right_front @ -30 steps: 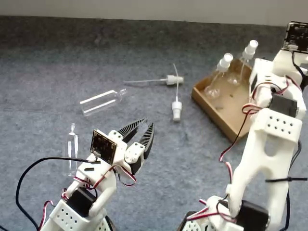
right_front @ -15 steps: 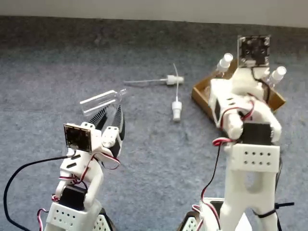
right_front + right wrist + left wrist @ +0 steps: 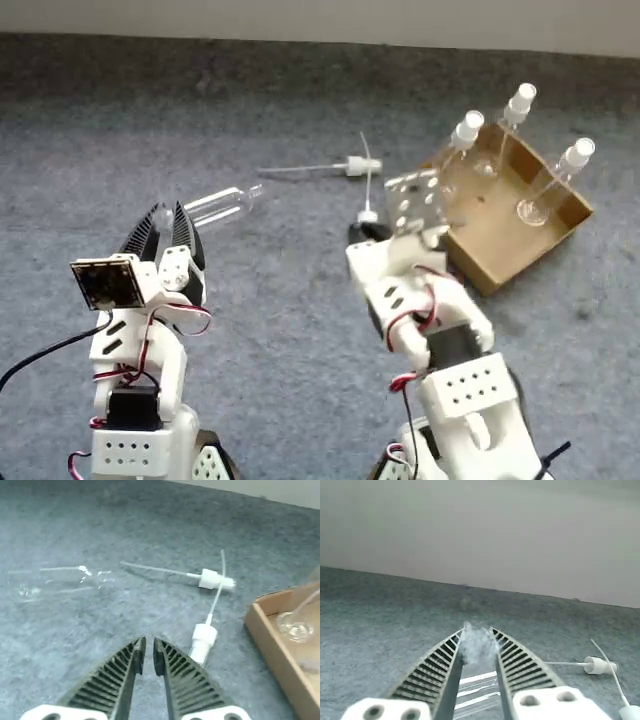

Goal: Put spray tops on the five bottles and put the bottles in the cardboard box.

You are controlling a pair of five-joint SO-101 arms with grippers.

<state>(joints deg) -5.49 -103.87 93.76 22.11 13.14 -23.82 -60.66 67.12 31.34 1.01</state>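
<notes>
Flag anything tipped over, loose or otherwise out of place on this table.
A clear bottle lies on its side on the carpet, uncapped. A spray top and a second spray top lie loose near it, tubes exposed. Three capped bottles stand in the cardboard box. Nothing looks spilled or broken.

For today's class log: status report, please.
Left tool nearly closed over lying bottle. Right tool narrowly open, empty, near spray top. Three capped bottles in box. Nothing blocking.

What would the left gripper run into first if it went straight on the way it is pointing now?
Most likely the clear bottle lying on the carpet: the left gripper is nearly closed and the bottle shows between its fingers in the left wrist view. Depth is hard to judge.
</notes>
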